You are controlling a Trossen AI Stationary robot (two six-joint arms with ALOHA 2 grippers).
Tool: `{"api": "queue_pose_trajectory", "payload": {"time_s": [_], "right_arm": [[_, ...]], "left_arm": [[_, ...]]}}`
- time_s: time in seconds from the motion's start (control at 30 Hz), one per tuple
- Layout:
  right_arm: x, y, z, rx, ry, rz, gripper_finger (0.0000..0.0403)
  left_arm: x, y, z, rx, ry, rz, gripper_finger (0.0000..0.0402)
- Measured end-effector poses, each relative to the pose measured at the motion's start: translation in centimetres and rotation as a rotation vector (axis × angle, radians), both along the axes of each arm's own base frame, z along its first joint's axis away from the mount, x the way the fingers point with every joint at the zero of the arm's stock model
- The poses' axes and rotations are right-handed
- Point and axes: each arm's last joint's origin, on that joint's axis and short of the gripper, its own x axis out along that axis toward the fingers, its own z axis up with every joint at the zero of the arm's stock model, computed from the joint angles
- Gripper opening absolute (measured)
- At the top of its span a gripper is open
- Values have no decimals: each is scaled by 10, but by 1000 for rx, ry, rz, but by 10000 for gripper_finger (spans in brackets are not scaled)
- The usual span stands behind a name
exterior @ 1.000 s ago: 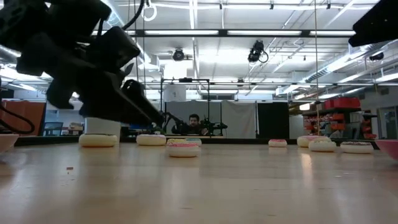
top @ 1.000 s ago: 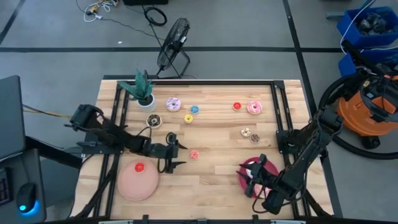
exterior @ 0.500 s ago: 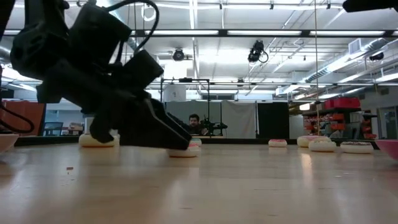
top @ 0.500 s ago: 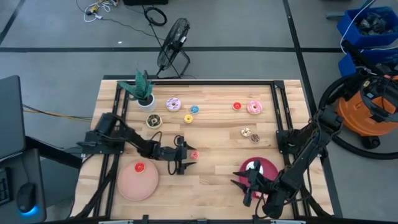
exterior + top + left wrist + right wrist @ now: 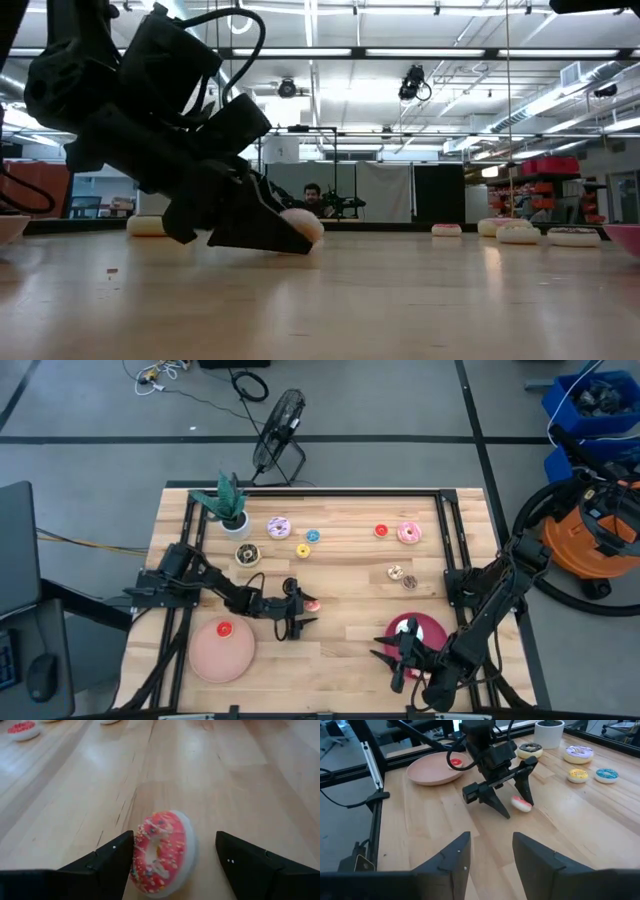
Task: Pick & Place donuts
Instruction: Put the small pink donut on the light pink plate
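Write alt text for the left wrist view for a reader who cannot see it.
A pink-iced sprinkled donut sits tilted on its edge on the wooden table, between the left gripper's two open dark fingers, touching one of them. Far off, a red-topped donut lies on the wood.

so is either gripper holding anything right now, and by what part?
Nothing is gripped. The left gripper is open around the tilted pink-sprinkled donut, one finger touching its rim. The right gripper is open, empty.
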Motion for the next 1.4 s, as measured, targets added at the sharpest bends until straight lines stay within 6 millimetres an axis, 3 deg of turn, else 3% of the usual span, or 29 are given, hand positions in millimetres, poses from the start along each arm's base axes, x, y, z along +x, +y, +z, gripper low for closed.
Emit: {"api": "queue_pose_trajectory", "payload": {"time_s": [0.3, 0.63, 0.93, 1.07, 1.2, 1.4], "right_arm": [[0, 0, 0, 4, -3, 0, 155], [0, 0, 0, 2, -2, 1, 155], [0, 0, 0, 6, -4, 0, 155], [0, 0, 0, 7, -5, -1, 155], [0, 0, 1, 9, -13, -6, 155], [1, 1, 1, 11, -18, -9, 155]], "left_arm": [[-8, -23, 1, 58, -10, -51, 235], [-23, -54, 4, 179, -12, -54, 212], [-37, -91, 53, 348, 116, -53, 211], [-61, -110, 77, 343, 268, -57, 211], [-100, -122, 96, 313, 401, 26, 210], [-166, -132, 102, 171, 425, 203, 210]]}}
